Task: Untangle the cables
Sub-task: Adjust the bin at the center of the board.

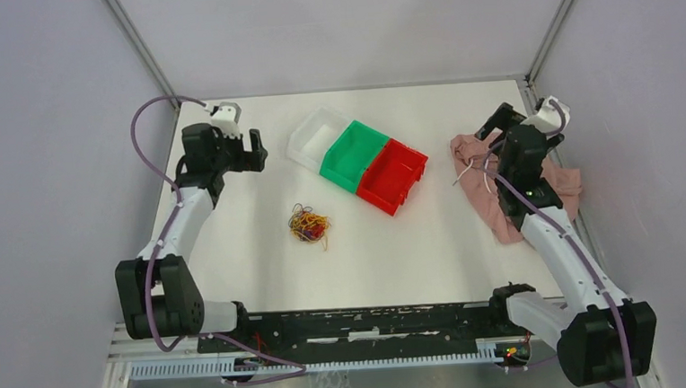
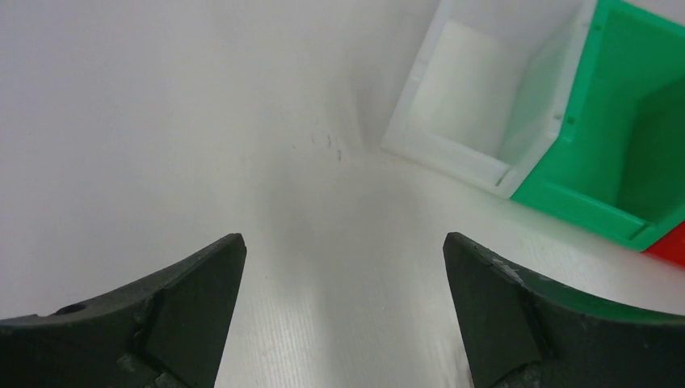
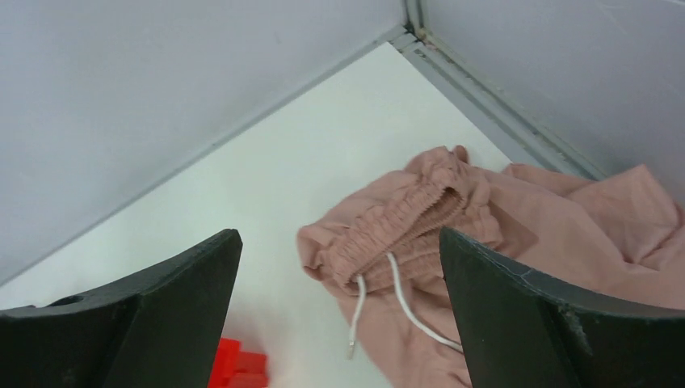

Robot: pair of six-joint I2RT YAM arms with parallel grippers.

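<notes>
cables (image 1: 309,225) | one clump, frame centre | down-right of left gripper (image 1: 260,152), the nearer arm | right gripper (image 1: 490,129) farther | both spread wide, empty

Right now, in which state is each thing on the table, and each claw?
Clump of thin yellow, red and dark cables: tangled, untouched.
White plastic bin: upright, empty.
Green plastic bin: upright, empty.
Red plastic bin: upright, looks empty.
Pink cloth with white drawstring: crumpled.
Left claw: open, holding nothing.
Right claw: open, holding nothing.
</notes>
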